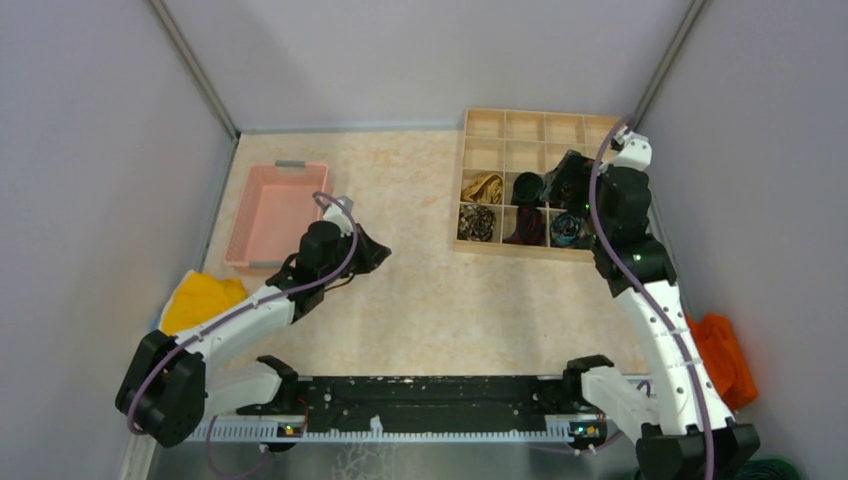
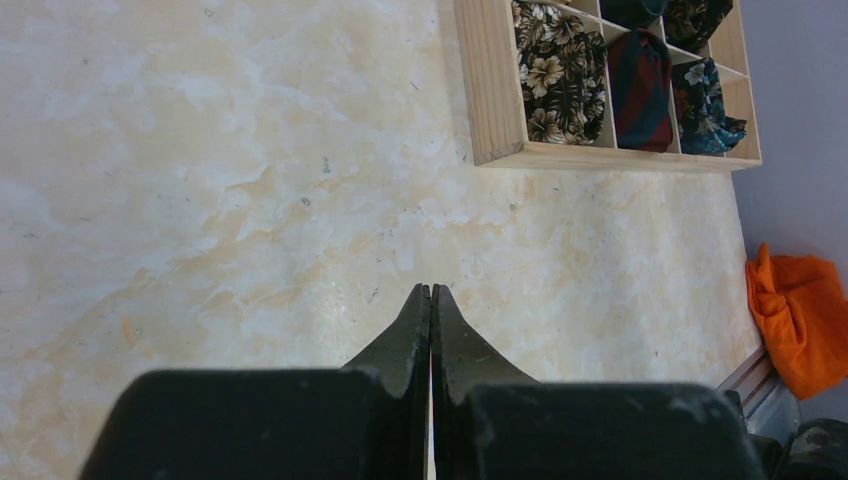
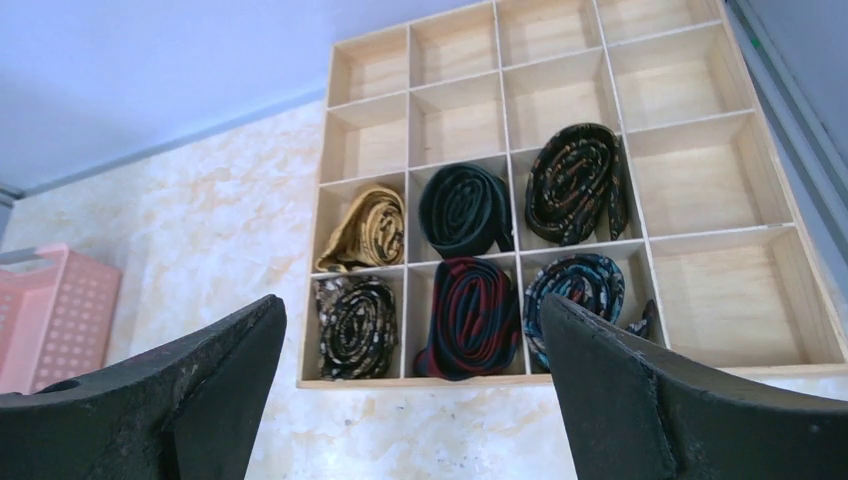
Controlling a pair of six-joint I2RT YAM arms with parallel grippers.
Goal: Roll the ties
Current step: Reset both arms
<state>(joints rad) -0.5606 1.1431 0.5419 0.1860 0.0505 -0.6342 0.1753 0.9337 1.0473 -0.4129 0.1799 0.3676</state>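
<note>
Left gripper (image 2: 431, 292) pressed fully shut, nothing in it, low over the bare table (image 2: 250, 200), well short of the wooden box (image 3: 420, 381). Right gripper (image 3: 410, 305) spread wide, nothing between its fingers, held above the box. Six ties sit coiled, one per compartment, left to right: near row floral tie (image 3: 355, 325), red-black tie (image 3: 470, 315), blue tie (image 3: 577, 292); next row gold tie (image 3: 365, 228), black-green tie (image 3: 463, 208), dark orange-flecked tie (image 3: 578, 182)
</note>
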